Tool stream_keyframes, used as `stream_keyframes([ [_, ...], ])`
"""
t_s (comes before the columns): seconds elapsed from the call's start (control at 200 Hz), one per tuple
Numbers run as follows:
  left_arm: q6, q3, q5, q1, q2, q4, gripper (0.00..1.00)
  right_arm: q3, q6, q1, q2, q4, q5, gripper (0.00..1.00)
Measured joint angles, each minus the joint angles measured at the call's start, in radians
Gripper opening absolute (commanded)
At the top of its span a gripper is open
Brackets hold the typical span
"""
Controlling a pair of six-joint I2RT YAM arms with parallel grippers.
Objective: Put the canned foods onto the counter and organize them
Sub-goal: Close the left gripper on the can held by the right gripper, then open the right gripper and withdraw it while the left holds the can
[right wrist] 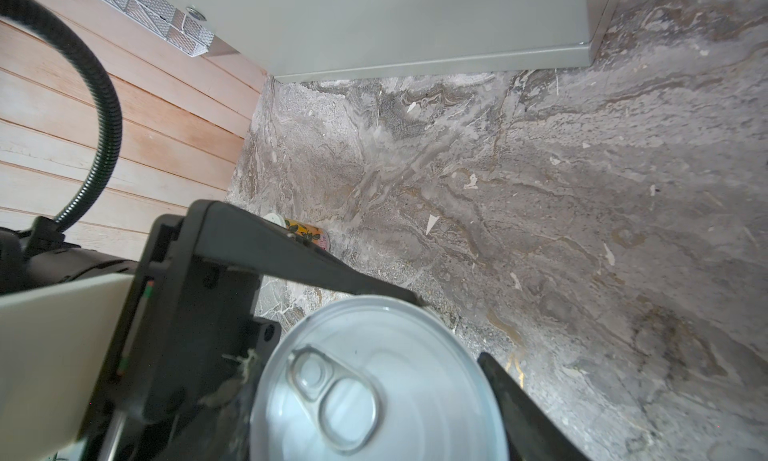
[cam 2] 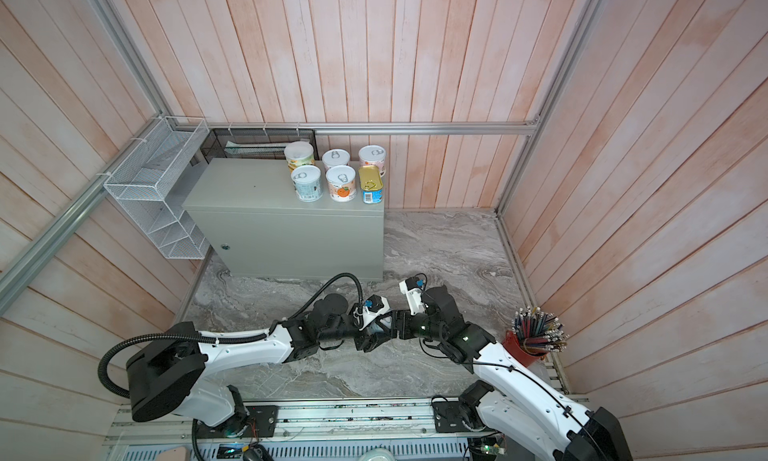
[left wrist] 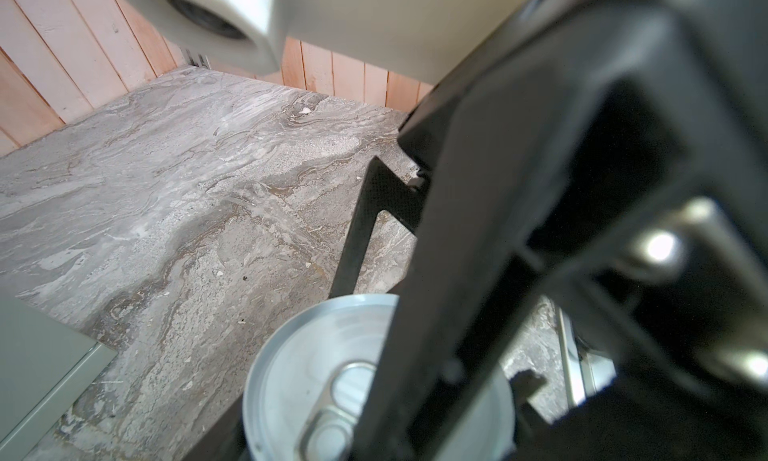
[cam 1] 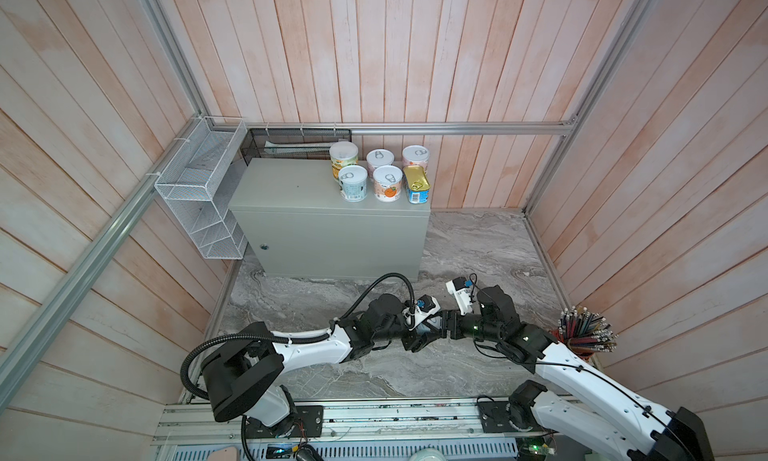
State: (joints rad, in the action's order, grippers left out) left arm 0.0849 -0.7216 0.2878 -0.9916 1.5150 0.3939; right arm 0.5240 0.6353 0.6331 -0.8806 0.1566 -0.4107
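The two claws meet tip to tip low over the marble surface (cam 1: 478,247), with one round can (right wrist: 374,388) caught between them. The right claw (cam 1: 440,324) grips this can: in the right wrist view its pull-tab lid fills the space between the claw's prongs, and one dark finger (right wrist: 523,400) lies against the can's side. The left claw (cam 1: 430,328) faces it from the opposite side with its jaws on either side of the same can. One of its fingers (right wrist: 324,272) runs across just past the lid's rim, but I cannot tell whether that claw presses on the can or stands a little off it. The left wrist view shows the same lid (left wrist: 324,376) close under the left claw, partly hidden by the right claw's black body. Beyond the left claw, on the side away from the right claw, a flower-labelled can (right wrist: 305,232) stands upright on the marble. Well ahead of both claws stands the worktop (cam 1: 291,189), a big grey box. At the corner of its top nearest the right claw's side, five round cans (cam 1: 387,182) stand upright in two rows, and a blue tin (cam 1: 417,184) sits at the end of the nearer row. A wire basket (cam 1: 199,197) hangs beyond the left claw's side of the worktop. A cup of pencils (cam 1: 582,338) stands behind the right claw, beside its forearm.
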Motion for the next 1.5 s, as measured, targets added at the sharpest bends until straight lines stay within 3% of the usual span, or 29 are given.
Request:
stream_keyframes([
  [0.155, -0.003, 0.002, -0.01, -0.002, 0.0, 0.005, 0.58, 0.0, -0.003, 0.0, 0.0, -0.003, 0.0, 0.6],
  [0.665, -0.023, 0.013, -0.071, -0.011, -0.008, 0.032, 0.54, 0.0, 0.011, -0.006, 0.023, -0.017, 0.014, 0.85],
  [1.145, -0.029, 0.014, -0.162, -0.014, -0.008, -0.004, 0.54, 0.0, 0.021, -0.007, 0.053, -0.013, 0.055, 0.86],
  [1.495, -0.044, 0.021, -0.193, -0.012, -0.008, -0.043, 0.53, -0.159, 0.118, -0.007, 0.243, -0.036, 0.114, 0.86],
])
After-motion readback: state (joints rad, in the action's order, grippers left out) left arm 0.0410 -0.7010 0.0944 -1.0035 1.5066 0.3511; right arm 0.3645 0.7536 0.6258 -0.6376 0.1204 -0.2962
